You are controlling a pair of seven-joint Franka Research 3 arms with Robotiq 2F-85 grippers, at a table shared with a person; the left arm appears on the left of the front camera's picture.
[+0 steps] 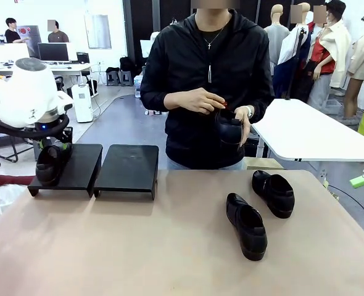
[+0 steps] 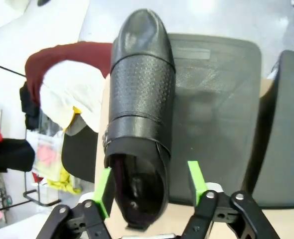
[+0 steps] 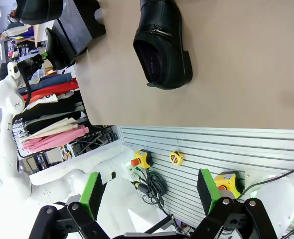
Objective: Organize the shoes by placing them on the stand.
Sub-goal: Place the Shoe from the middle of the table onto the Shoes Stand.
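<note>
- Front view: one shoe [image 1: 48, 165] sits on the left platform [image 1: 80, 166] of the stand [image 1: 129, 180]; left tool [image 2: 149, 188] released, straddling its heel.
- Right platform [image 1: 129, 161]: unfilled.
- Right of the stand: person's hand [image 1: 245, 123] holds the held shoe [image 1: 229, 131]; two loose shoes [image 1: 247, 225] [image 1: 273, 193] await on the table [image 1: 108, 246]; right tool [image 3: 149, 191] released, empty.

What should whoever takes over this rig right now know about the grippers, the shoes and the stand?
The left gripper is open, its pads on either side of the heel of one shoe, which lies on the left platform of the stand.
The right gripper is open with nothing between its pads.
The person's hands hold a second shoe at the far side of the table.
Two more shoes lie on the table, right of the stand.
Done: one shoe placed.
Left: three shoes; the right platform has none yet.
</note>
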